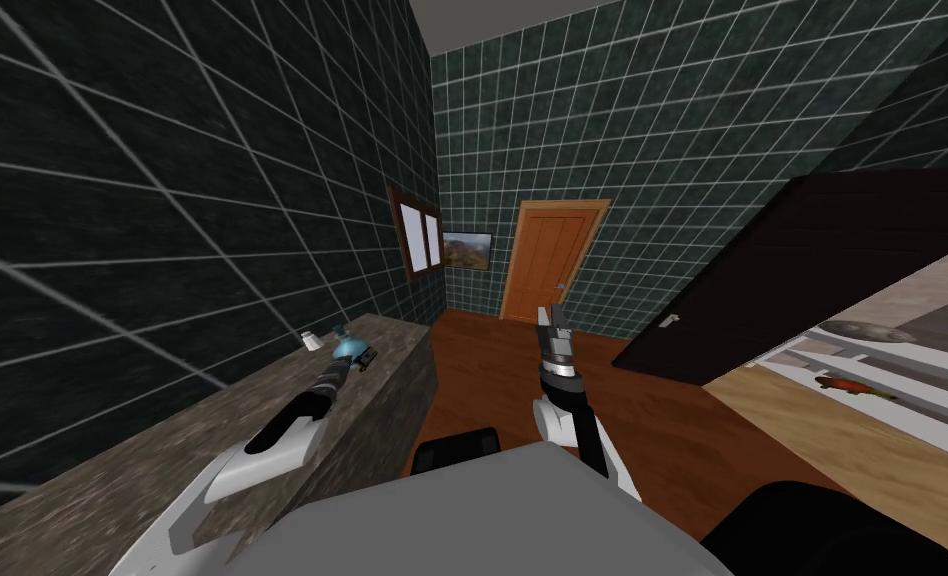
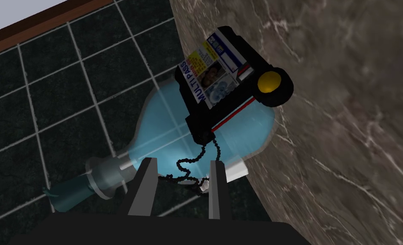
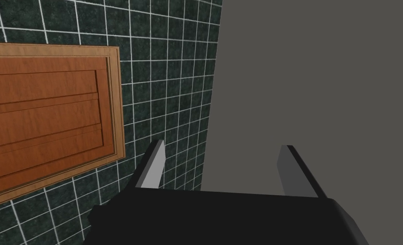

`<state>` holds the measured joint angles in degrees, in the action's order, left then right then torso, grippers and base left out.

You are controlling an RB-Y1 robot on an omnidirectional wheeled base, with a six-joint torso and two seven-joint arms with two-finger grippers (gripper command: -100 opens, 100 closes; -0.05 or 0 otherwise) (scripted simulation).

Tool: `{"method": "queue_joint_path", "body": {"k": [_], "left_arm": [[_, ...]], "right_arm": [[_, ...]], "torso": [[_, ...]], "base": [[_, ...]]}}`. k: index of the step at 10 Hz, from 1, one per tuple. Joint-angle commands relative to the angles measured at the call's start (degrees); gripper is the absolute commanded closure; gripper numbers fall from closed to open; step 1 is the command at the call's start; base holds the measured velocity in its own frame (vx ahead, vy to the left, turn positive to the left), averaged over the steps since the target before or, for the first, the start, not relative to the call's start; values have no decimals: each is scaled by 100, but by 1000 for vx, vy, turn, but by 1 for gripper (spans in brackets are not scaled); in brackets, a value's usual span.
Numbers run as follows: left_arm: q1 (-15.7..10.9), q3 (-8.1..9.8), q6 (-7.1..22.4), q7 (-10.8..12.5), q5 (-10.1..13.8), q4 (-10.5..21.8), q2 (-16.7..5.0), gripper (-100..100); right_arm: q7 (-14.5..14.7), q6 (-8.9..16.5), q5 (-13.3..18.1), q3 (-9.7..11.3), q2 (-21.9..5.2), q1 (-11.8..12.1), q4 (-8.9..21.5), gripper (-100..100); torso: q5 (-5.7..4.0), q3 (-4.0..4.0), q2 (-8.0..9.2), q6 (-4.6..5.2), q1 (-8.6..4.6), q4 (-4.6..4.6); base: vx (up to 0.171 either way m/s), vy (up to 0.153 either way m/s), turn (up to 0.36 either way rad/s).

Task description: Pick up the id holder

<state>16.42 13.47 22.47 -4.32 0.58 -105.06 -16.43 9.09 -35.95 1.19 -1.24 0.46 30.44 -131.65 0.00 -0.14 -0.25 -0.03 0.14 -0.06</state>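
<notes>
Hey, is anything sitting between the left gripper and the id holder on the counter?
Nothing visible does. The left gripper is right at the id holder: its jaws stand narrowed on the bead chain. The blue bottle lies beyond the holder, by the tiled wall, not in between.

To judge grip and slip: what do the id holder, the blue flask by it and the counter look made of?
The id holder looks matte black, likely plastic, with a printed card. The flask is translucent blue, glass or plastic: tile lines show through. The counter is veined grey-brown, stone-like.
</notes>
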Motion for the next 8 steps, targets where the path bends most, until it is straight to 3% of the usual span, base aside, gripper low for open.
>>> {"method": "queue_joint_path", "body": {"k": [1,6,7,8], "left_arm": [[185,-124,15,-38,-19,-244,67,100],[736,-499,28,-149,-95,-946,293,100],[675,-449,49,-130,-80,-883,261,100],[688,-459,50,-134,-81,-904,267,0]], "right_arm": [[0,0,0,0,0,0,0,0],[0,0,0,0,0,0,0,0],[0,0,0,0,0,0,0,0],[0,0,0,1,0,-1,0,0]], "torso": [[0,0,0,0,0,0],[-2,2,3,2,-9,0],[-3,2,4,2,-9,1],[-3,5,11,6,-10,2]], "base": [[70,26,108],[64,21,117],[27,5,24],[0,0,0]]}}
